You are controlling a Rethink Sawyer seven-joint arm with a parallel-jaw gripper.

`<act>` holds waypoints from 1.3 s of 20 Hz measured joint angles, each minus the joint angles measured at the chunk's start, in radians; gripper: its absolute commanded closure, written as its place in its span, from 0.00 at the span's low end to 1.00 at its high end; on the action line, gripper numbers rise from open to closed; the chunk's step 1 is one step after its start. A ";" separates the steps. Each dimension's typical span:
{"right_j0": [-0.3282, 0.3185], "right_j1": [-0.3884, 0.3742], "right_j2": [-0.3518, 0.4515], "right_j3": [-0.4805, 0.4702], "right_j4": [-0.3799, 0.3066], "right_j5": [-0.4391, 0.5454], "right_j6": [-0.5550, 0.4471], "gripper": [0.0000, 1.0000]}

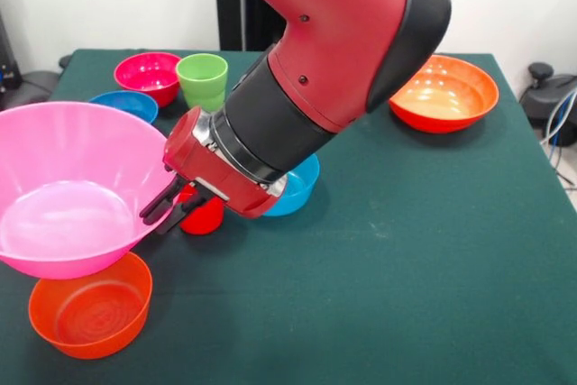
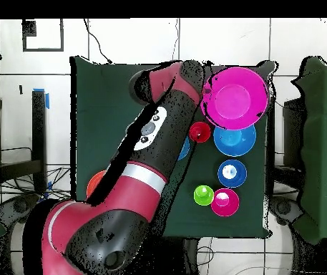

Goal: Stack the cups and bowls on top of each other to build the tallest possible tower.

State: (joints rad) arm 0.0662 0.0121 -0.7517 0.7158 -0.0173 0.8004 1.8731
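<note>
One red cup (image 1: 204, 214) half hidden behind the claw (image 1: 162, 215).

Huge pink bowl (image 1: 68, 182): glossy, slightly see-through plastic, smooth; light glares on its inner floor at the left of the frame.
Orange bowls (image 1: 90, 306): shiny smooth plastic, faint rings showing inside the lower-left one.
Green cup (image 1: 202, 79): smooth plastic with a soft sheen.
Magenta bowl (image 1: 147, 75): glossy plastic.
Blue bowls (image 1: 295, 185): glossy plastic.
Red cup (image 1: 202, 214): smooth plastic, mostly hidden.
Bench (image 1: 406, 268): covered in dark green cloth, matt, felt-like, no shine.
Arm (image 1: 343, 33): hard red shell with a satin gloss, matt black sections, a bright metal ring near the wrist.
</note>
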 measured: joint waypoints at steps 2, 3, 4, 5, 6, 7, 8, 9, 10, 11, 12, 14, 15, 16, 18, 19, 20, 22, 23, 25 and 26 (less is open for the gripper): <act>-0.001 0.001 0.000 0.000 0.000 -0.007 0.000 1.00; -0.001 0.001 0.000 0.000 0.000 -0.011 0.000 1.00; -0.002 0.001 0.001 0.000 0.000 -0.014 0.000 1.00; -0.005 0.003 0.001 0.000 0.000 -0.022 0.000 1.00; -0.006 0.004 0.001 0.000 0.000 -0.024 0.000 1.00; -0.007 0.005 0.001 0.000 0.000 -0.027 0.000 1.00; -0.009 0.006 0.001 0.000 0.000 -0.029 0.000 1.00; -0.013 0.012 0.001 0.000 0.000 -0.039 0.000 1.00; -0.015 0.015 0.001 0.000 0.000 -0.042 0.000 1.00; -0.017 0.019 0.002 0.000 0.000 -0.049 0.000 1.00; -0.020 0.023 0.003 0.000 0.000 -0.055 0.000 1.00; -0.023 0.028 0.005 0.000 0.000 -0.065 0.000 1.00; -0.024 0.032 0.006 0.000 0.000 -0.072 0.000 1.00; -0.026 0.037 0.007 0.000 0.000 -0.078 0.000 1.00; -0.027 0.048 0.009 0.000 0.000 -0.090 0.000 1.00; -0.027 0.051 0.010 0.000 0.000 -0.094 0.000 1.00; -0.027 0.052 0.010 0.000 0.000 -0.095 0.000 1.00; -0.027 0.061 0.010 0.000 0.000 -0.103 0.000 1.00; -0.027 0.064 0.010 0.000 0.000 -0.106 0.000 1.00; -0.027 0.069 0.011 0.000 0.000 -0.110 0.000 1.00; -0.027 0.070 0.011 0.000 0.000 -0.110 0.000 1.00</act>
State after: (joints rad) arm 0.0393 0.0816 -0.7409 0.7157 -0.0173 0.6900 1.8731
